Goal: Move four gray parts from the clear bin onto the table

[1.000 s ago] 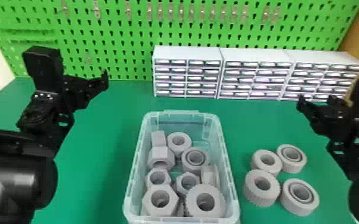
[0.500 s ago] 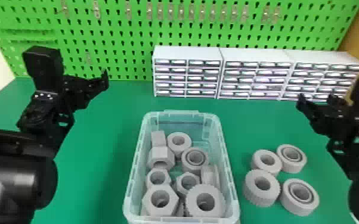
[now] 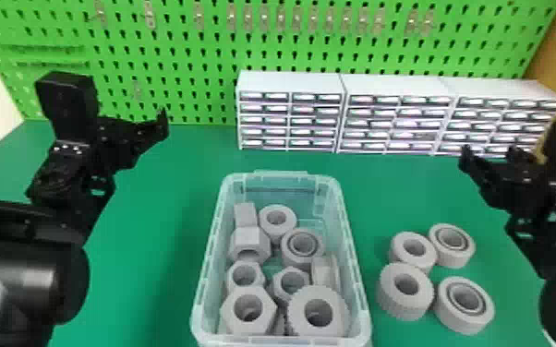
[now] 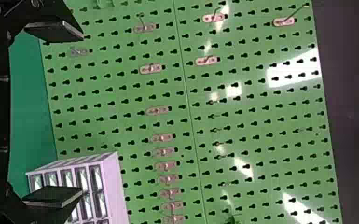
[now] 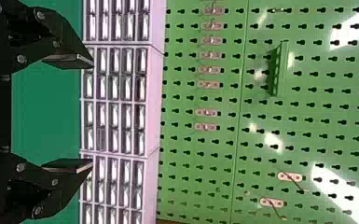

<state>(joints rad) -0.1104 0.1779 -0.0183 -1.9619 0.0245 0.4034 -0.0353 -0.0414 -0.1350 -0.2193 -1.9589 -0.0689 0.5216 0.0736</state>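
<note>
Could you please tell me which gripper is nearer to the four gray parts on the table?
Right: the right gripper is beyond the gray parts and rightward; the left gripper is on the clear bin's other side.

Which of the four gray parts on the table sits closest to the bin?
The ridged gray ring, front left of the four. Its gap to the clear bin is narrowest; the other three parts sit farther off.

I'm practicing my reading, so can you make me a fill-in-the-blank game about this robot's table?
On the table, outside the clear bin, lie ____ gray parts.
In a row stand ____ white drawer cabinets.
The pegboard is colored ____.
The left gripper isn't shut, it's ____.

Missing words: four; three; green; open
</note>
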